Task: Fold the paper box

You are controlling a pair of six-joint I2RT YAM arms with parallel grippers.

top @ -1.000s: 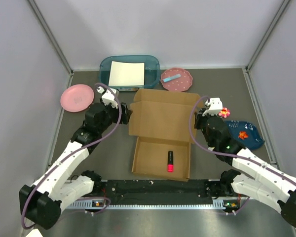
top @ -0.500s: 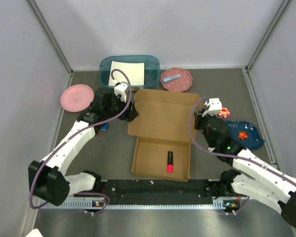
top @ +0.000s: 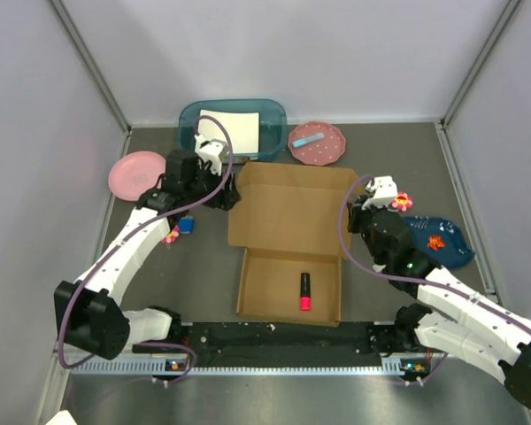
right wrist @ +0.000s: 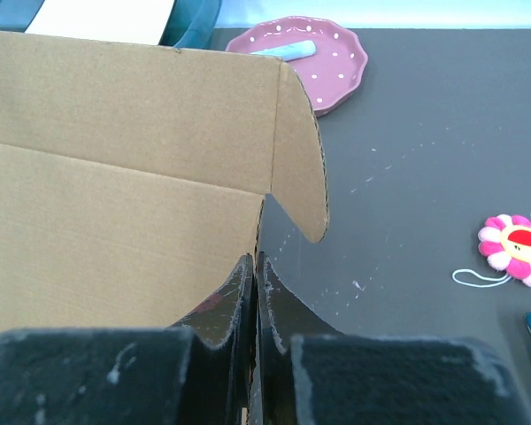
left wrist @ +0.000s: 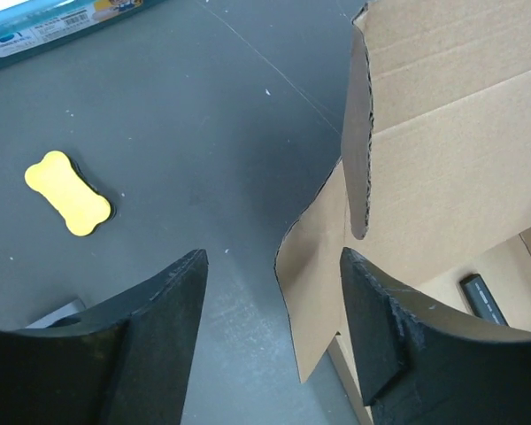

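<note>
The paper box (top: 290, 212) is brown cardboard with its lid open towards the far side. Its shallow base (top: 274, 282) holds a red and black marker (top: 305, 290). My left gripper (top: 229, 192) is open at the lid's left edge. In the left wrist view the gripper (left wrist: 273, 262) has the lid's side flap (left wrist: 323, 266) between its jaws, close to the right finger and not clamped. My right gripper (top: 353, 215) is at the lid's right edge. In the right wrist view it (right wrist: 257, 262) is shut on the thin cardboard edge below the right side flap (right wrist: 299, 150).
A teal bin (top: 188, 119) with a white sheet stands behind the box. A pink plate (top: 139, 174) is at the left, a dotted pink plate (top: 317, 142) behind and a dark blue plate (top: 442, 241) at the right. A flower toy (right wrist: 513, 248) and a yellow bone-shaped piece (left wrist: 68, 192) lie nearby.
My left arm has swung back and inward, its gripper staying at the far part of the lid's left edge. A small blue item by its old place now shows. The right arm has not moved.
</note>
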